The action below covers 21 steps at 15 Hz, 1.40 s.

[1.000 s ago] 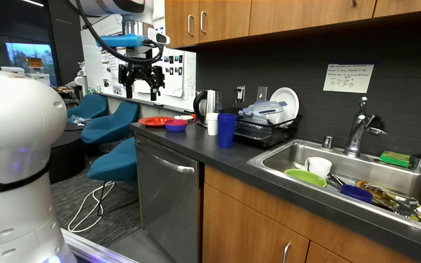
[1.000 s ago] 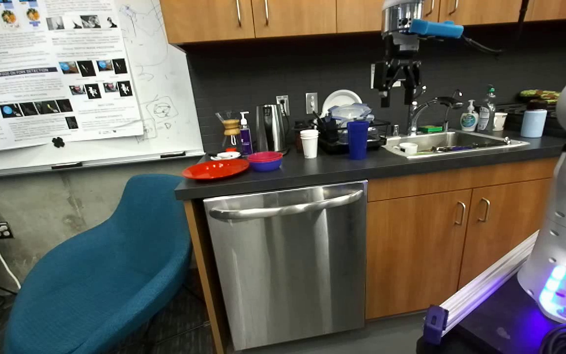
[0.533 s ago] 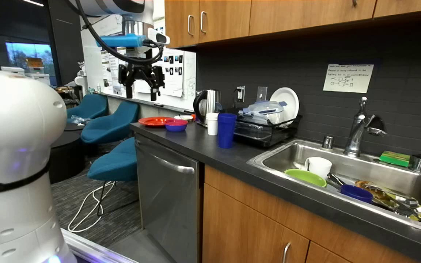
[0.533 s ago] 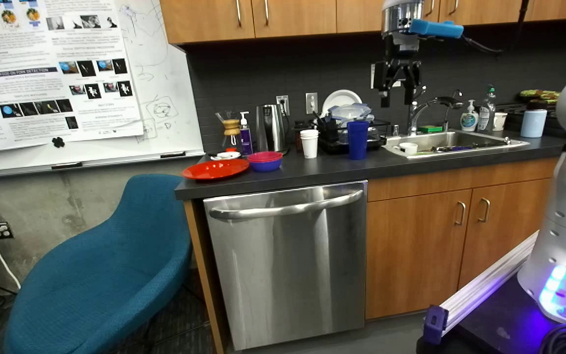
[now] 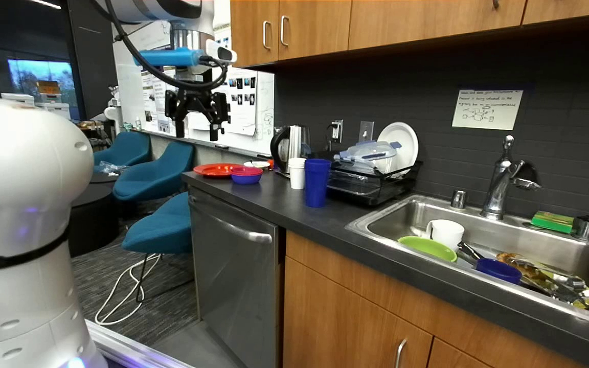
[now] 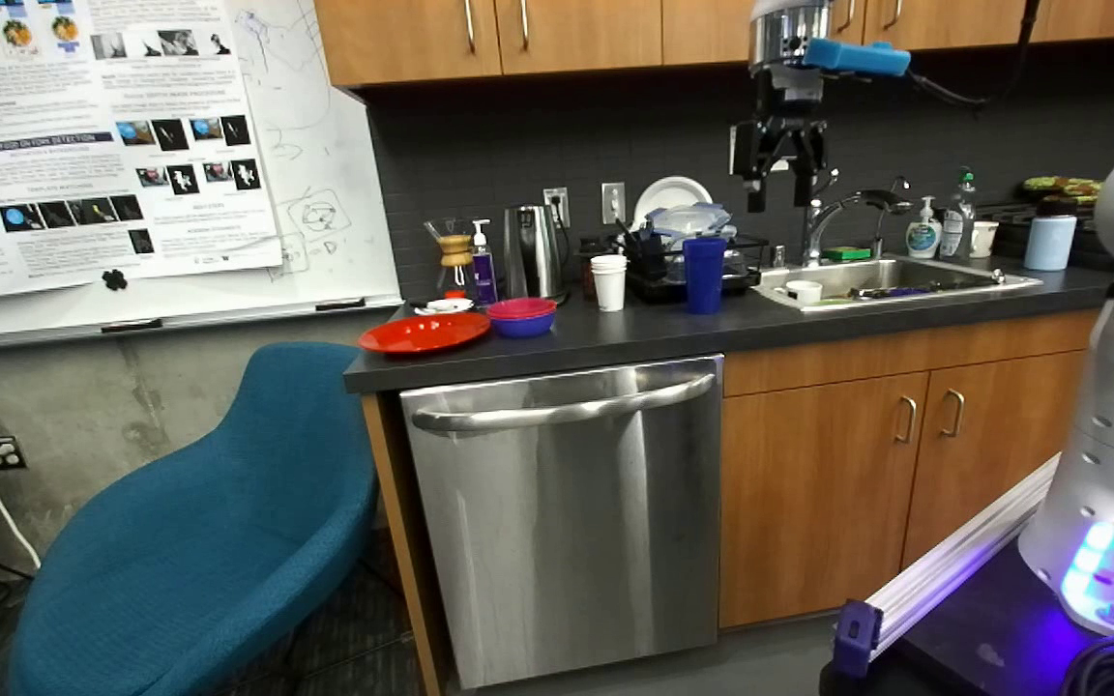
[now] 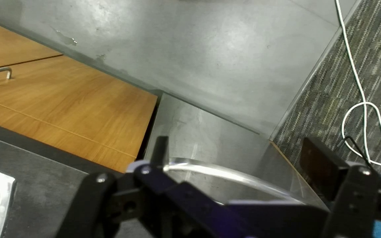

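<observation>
Dishwasher (image 6: pixel 567 541) closed; empty gripper (image 5: pixel 197 132) hangs in mid-air, higher than it.
Dishwasher handle (image 7: pixel 210 170) is well below the jaws, untouched; in the wrist view part of it shows between them. Jaws are spread, grasping nothing. Against the prior second: gripper drifts a touch, the rest stays put, so nothing is lifted or displaced. Tabletop (image 5: pixel 330 220) runs over the dishwasher: red plate (image 6: pixel 425 333) near its end, red bowl (image 6: pixel 521 307) on blue bowl (image 6: pixel 523 326), stacked white cups (image 6: pixel 609 285), blue cup (image 6: pixel 704 275) beside black dish rack (image 5: pixel 376 191). Farther along, sink (image 5: pixel 358 225) with white mug (image 5: pixel 446 234), green bowl (image 5: pixel 427 249). Room: teal chair (image 6: pixel 199 522), whiteboard (image 6: pixel 325 174).
</observation>
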Each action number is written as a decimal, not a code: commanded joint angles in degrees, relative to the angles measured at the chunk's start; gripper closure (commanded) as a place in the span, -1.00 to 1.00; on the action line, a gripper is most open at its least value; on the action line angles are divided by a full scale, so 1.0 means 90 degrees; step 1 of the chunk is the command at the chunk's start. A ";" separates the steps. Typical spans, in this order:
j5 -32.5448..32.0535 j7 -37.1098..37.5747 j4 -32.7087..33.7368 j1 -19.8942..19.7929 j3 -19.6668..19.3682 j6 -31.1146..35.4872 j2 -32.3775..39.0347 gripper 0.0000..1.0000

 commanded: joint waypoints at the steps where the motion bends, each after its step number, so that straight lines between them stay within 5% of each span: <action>1: 0.0188 0.0205 0.0119 0.0109 0.0178 0.0204 0.0293 -1.00; 8: 0.0857 0.0495 0.0654 0.0711 0.0849 0.1003 0.2049 -1.00; 15: 0.0045 0.1269 0.1500 0.0880 0.1362 0.2104 0.3695 -1.00; 21: -0.0873 0.1801 0.2521 0.1199 0.1408 0.2276 0.4842 -1.00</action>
